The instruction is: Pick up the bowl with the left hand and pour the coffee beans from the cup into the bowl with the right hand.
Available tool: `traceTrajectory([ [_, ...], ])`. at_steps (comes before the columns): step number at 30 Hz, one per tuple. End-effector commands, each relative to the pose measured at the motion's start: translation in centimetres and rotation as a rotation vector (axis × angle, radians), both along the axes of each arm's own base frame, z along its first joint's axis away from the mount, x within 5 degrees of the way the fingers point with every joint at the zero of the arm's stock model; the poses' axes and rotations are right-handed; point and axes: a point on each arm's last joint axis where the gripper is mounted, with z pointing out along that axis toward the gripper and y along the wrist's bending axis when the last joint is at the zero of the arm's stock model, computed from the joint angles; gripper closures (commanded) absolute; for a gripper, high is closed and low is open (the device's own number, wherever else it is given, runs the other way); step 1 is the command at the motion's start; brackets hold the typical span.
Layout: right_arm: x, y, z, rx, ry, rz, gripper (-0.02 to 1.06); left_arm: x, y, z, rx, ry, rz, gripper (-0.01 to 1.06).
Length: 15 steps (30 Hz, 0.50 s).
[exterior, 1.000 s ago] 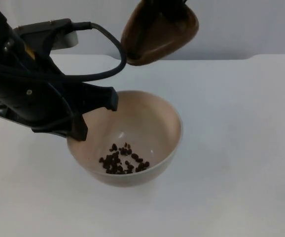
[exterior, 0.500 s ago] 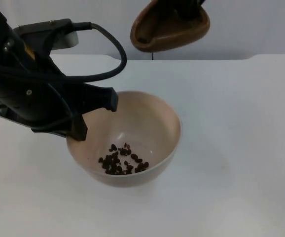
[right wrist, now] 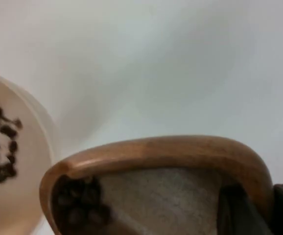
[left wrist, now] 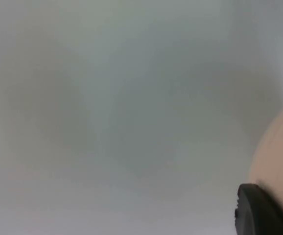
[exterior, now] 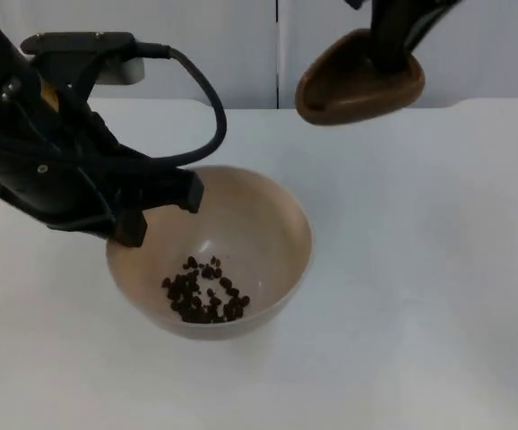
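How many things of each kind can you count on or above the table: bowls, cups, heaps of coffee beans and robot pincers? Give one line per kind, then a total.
Bowls: 1, the beige bowl, held by the left pincer.
Cups: 1, the brown cup, held by the right pincer.
Heaps of coffee beans: 1, the coffee beans inside the bowl.
Pincers: 2.
Total: 5.

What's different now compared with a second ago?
The right gripper has carried the brown cup away from above the bowl, off toward the right, tipping it back more level. The left gripper has shifted the bowl slightly left. Its grip on the rim and the coffee beans inside stayed as they were.
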Motion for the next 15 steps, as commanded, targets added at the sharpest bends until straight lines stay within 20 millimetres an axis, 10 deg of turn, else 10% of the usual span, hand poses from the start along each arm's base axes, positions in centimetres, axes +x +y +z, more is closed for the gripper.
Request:
traceTrajectory([
  [1, 0.4, -0.5, -0.9, 0.006, 0.004, -0.012, 1.04, 0.3, 0.0, -0.2, -0.005, -0.024, -0.002, 1.05],
  [15, 2.0, -4.4, -7.7, 0.052, 0.012, -0.155, 1.04, 3.8, 4.1, -4.8, 0.018, 0.024, 0.173, 1.05],
])
